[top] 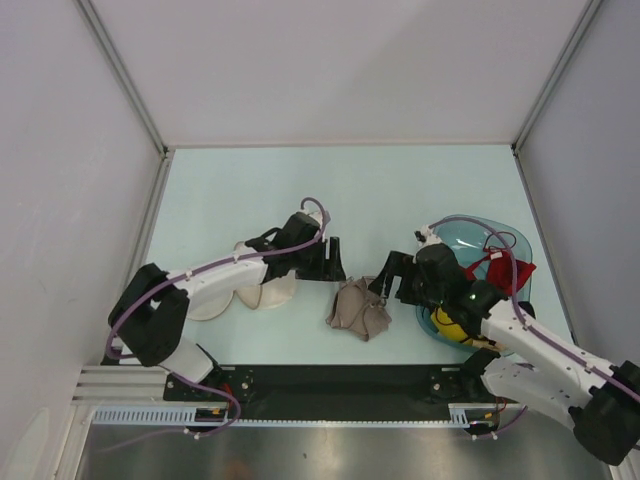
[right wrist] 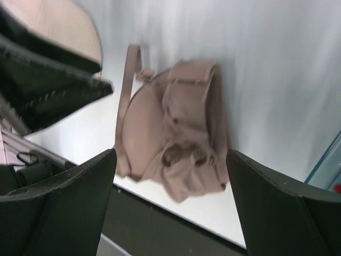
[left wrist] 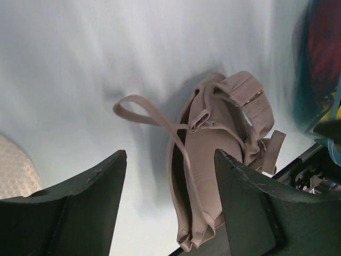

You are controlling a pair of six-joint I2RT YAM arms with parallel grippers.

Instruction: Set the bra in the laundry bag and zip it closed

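Note:
The taupe bra (top: pixel 358 310) lies crumpled on the pale table near its front edge, between the two arms. My left gripper (top: pixel 335 262) hangs just left of it and above it, jaws open and empty. In the left wrist view the bra (left wrist: pixel 224 138) lies ahead, toward the right finger, with one strap looped out to the left. My right gripper (top: pixel 385 280) is just right of the bra, open and empty. The bra (right wrist: pixel 176 122) sits between its spread fingers in the right wrist view. The cream mesh laundry bag (top: pixel 262 292) lies spread in two discs under the left arm.
A translucent teal basket (top: pixel 500 235) stands at the right, holding a red bra (top: pixel 500 268) and a yellow-and-black garment (top: pixel 450 322). The right arm reaches across its near rim. The table's dark front edge (top: pixel 330 380) runs just below the bra. White walls enclose three sides.

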